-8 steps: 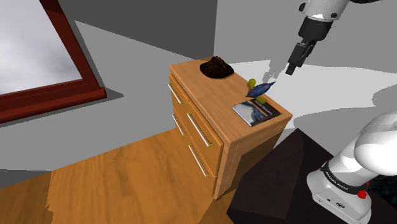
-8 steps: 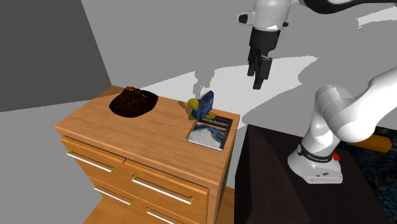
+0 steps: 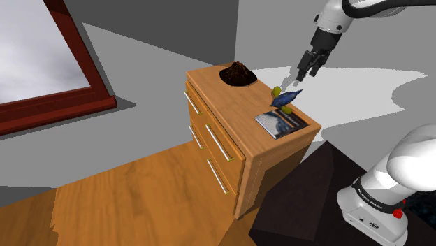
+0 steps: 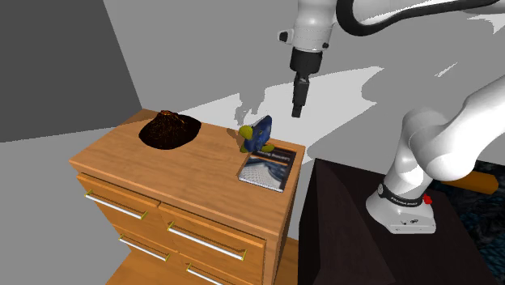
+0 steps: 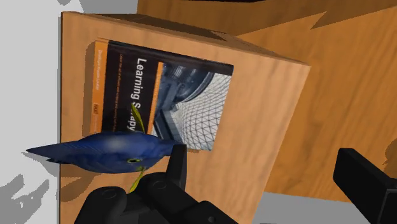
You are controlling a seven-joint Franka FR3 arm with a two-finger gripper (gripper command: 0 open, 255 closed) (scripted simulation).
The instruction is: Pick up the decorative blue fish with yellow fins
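Note:
The blue fish [image 3: 286, 99] with a yellow fin [image 3: 277, 91] stands on the wooden dresser [image 3: 230, 105], at the far edge of a book [image 3: 281, 121]. The second exterior view has the fish [image 4: 260, 133] upright beside the book [image 4: 267, 166]. My gripper [image 3: 305, 72] hangs in the air above the fish and slightly beyond it, not touching it. It [image 4: 297, 101] points downward. In the wrist view the fingers stand apart around the gripper's middle [image 5: 267, 184]; the fish [image 5: 105, 151] lies outside the left finger [image 5: 175, 168], over the book [image 5: 162, 95].
A dark brown lumpy object [image 3: 237, 73] sits at the dresser's far end. The dresser has drawers with metal handles [image 3: 225, 147]. My dark stand [image 3: 307, 196] is close beside the dresser. A red-framed window [image 3: 42, 63] and wood floor [image 3: 126, 203] lie to the shoulder view's left.
The gripper has swung toward the left in both exterior views, closer over the fish, and has turned about its axis. The fish, book and brown object have not moved.

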